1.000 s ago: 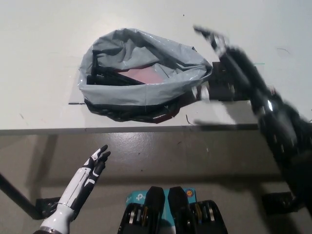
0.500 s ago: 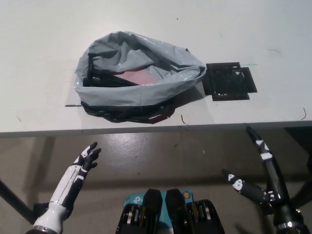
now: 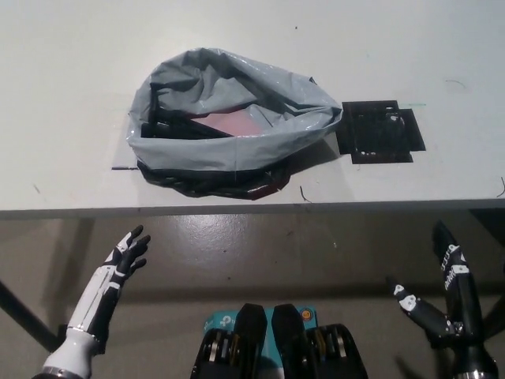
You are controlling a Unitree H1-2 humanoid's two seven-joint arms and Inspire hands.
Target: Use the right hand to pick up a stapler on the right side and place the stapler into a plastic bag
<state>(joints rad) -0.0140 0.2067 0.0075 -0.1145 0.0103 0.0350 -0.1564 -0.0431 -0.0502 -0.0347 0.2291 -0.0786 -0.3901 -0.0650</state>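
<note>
Grey, limp plastic bag (image 3: 229, 150) gapes on the table (image 3: 71, 95), no stapler visible outside it; my right hand (image 3: 443, 306) and left hand (image 3: 125, 254) hang open below.

I can't tell what lies in the bag (image 3: 229, 150): its folded rim hides most of the inside, leaving only a pink patch (image 3: 241, 122) and dark shapes (image 3: 170, 126). The bottom edge cuts off the arms below the right hand (image 3: 446, 304) and left hand (image 3: 118, 264).
</note>
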